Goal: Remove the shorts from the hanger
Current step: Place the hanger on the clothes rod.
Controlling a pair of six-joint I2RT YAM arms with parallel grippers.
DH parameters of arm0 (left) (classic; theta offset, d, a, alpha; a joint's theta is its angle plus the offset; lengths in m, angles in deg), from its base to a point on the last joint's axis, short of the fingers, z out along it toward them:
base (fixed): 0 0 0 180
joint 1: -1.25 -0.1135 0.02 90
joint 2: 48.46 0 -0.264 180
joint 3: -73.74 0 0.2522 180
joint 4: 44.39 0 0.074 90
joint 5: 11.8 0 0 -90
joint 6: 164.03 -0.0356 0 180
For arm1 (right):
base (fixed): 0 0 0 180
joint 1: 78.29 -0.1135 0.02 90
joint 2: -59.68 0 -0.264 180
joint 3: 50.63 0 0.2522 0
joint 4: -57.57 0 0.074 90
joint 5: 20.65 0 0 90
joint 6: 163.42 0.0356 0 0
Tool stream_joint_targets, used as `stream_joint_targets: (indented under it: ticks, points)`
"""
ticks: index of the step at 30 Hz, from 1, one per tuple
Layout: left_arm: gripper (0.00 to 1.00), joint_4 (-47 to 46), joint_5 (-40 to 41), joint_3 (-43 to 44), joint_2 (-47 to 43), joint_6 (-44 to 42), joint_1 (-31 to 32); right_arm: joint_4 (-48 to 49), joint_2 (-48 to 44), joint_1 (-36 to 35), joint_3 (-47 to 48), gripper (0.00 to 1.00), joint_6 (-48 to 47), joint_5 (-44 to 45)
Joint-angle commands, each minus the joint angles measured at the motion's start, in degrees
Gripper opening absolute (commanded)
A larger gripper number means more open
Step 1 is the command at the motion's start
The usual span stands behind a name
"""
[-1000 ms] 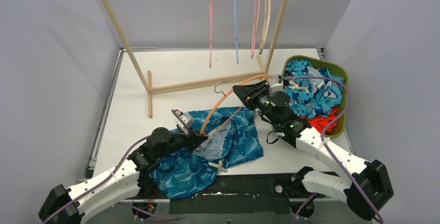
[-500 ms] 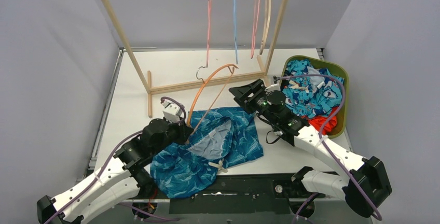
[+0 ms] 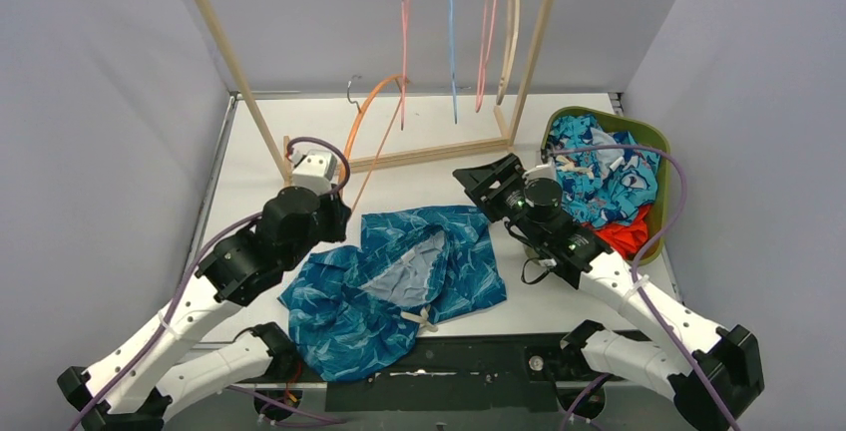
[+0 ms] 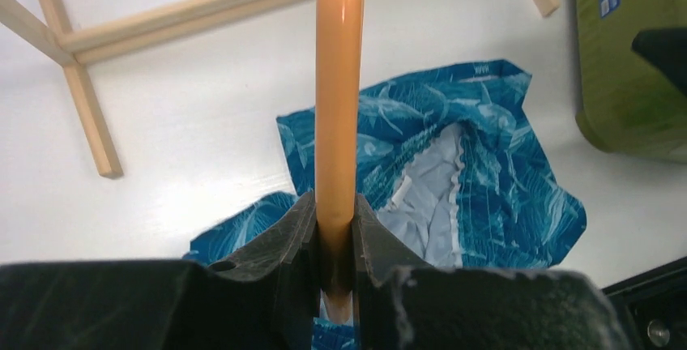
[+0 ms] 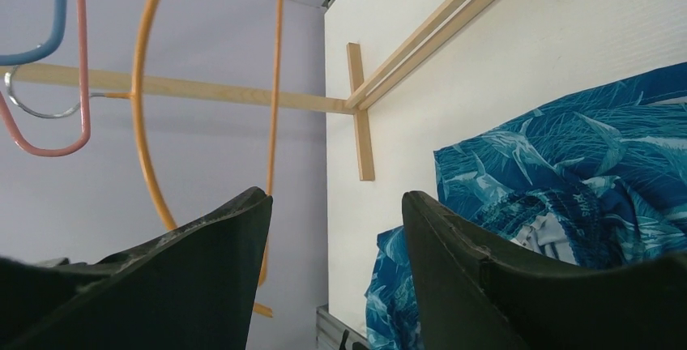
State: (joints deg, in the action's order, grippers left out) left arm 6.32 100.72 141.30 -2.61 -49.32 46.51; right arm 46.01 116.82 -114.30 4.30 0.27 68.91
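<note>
left end effector: clamped on orange hanger, held above desk
right end effector: wide, holding nothing
teal leaf-print shorts: heaped on desk, near front edge, off hanger

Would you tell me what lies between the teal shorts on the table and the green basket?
The right arm lies there, per the top view.
</note>
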Motion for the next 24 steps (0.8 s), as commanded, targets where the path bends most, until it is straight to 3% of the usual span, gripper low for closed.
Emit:
stream_joint_targets:
  ticks: [1, 8, 18, 24]
  points:
    - [0.00, 0.3, -0.3, 11.0, 5.0, -3.8, -3.6, -0.2, -1.7, 0.4, 1.5, 0.62, -1.4, 2.1]
    - [0.00, 2.5, -24.2, 22.7, 14.5, -6.6, -24.9, -1.7, -3.5, 1.0, 1.1, 0.62, -2.3, 2.6]
    - [0.00, 6.8, -26.3, 37.8, 17.9, -8.0, -26.2, -2.5, -6.3, 2.1, -1.8, 0.64, -1.9, 4.3]
    - [0.00, 6.5, -25.5, 41.1, 18.1, -7.7, -26.2, -1.9, -5.2, 2.7, -1.9, 0.64, -2.0, 2.9]
